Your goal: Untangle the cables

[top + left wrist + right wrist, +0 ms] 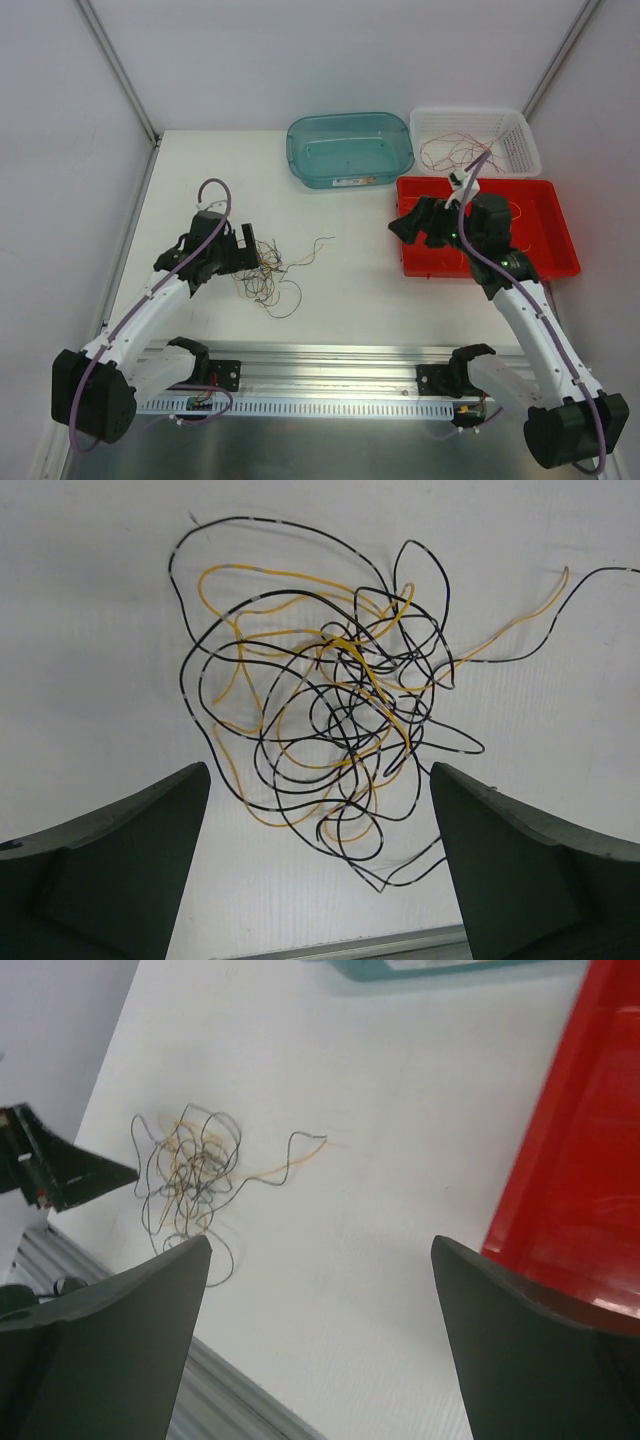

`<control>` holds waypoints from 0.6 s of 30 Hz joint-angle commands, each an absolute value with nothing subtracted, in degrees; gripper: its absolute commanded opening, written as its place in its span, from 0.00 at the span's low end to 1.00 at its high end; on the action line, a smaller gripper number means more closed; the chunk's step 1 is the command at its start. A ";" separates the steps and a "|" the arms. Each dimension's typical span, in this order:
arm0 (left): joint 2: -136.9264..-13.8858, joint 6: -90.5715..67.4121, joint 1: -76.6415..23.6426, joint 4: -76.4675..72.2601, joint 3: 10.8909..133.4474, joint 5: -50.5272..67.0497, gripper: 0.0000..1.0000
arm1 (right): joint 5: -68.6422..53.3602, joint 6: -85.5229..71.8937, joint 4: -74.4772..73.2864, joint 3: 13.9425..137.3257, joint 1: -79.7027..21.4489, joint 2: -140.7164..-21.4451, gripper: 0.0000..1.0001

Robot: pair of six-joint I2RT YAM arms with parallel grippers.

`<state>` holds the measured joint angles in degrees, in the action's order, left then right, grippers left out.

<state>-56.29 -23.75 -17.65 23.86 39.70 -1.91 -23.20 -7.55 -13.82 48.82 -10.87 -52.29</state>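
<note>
A tangle of thin black and yellow-orange cables [268,272] lies on the white table left of centre. In the left wrist view the tangle [330,710] fills the middle, just ahead of my open left gripper [320,780], whose fingers [120,870] are empty. In the top view the left gripper [250,250] sits at the tangle's left edge. My right gripper [415,222] is open and empty, hovering at the left edge of the red tray [545,200], well apart from the tangle [190,1170]. More red-brown cables [455,152] lie in the white basket [520,140].
A teal bin [350,150] stands at the back centre and shows at the top of the right wrist view [440,968]. The red tray [570,1160] is on the right. An aluminium rail [330,370] runs along the near edge between the arm bases.
</note>
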 commanded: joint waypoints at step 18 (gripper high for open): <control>-72.70 -42.10 -42.09 15.38 48.77 2.11 0.71 | -1.94 -5.80 -11.60 46.67 -37.62 -59.16 0.90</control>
